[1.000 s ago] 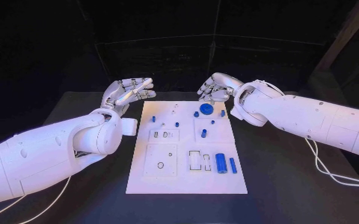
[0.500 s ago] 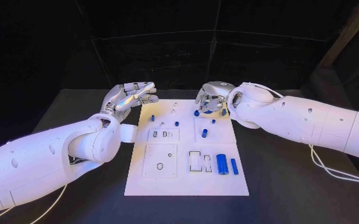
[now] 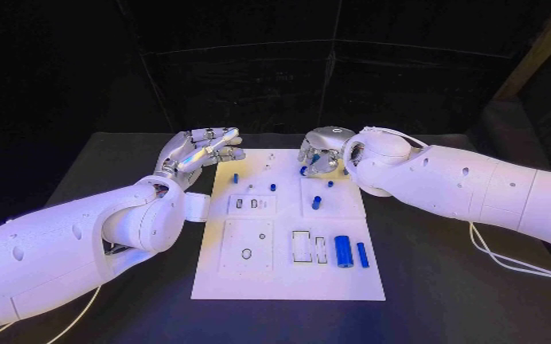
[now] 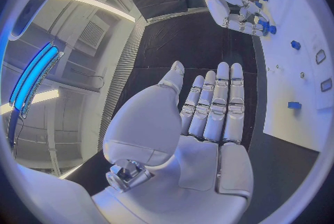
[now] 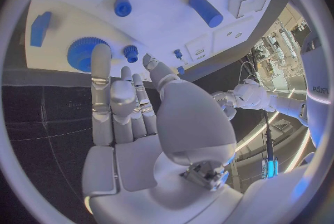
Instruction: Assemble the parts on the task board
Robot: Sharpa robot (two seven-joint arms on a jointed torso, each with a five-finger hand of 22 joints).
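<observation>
Both hands sit at the white task board (image 3: 287,280)'s far edge; right hand (image 3: 320,151) has dropped onto the blue toothed gear (image 5: 85,52), fingertip touching, not gripping yet. Left hand (image 3: 202,150) stays empty, fingers spread.

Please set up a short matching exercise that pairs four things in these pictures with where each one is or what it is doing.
Things:
1. left hand
2. right hand
3. blue gear
4. large blue cylinder

Places or states:
A. lying on its side on the near part of the task board
B. open, beside the board's far left corner
C. under a fingertip at the board's far edge
D. reaching over the board's far edge

Pairs: 1-B, 2-D, 3-C, 4-A
</observation>
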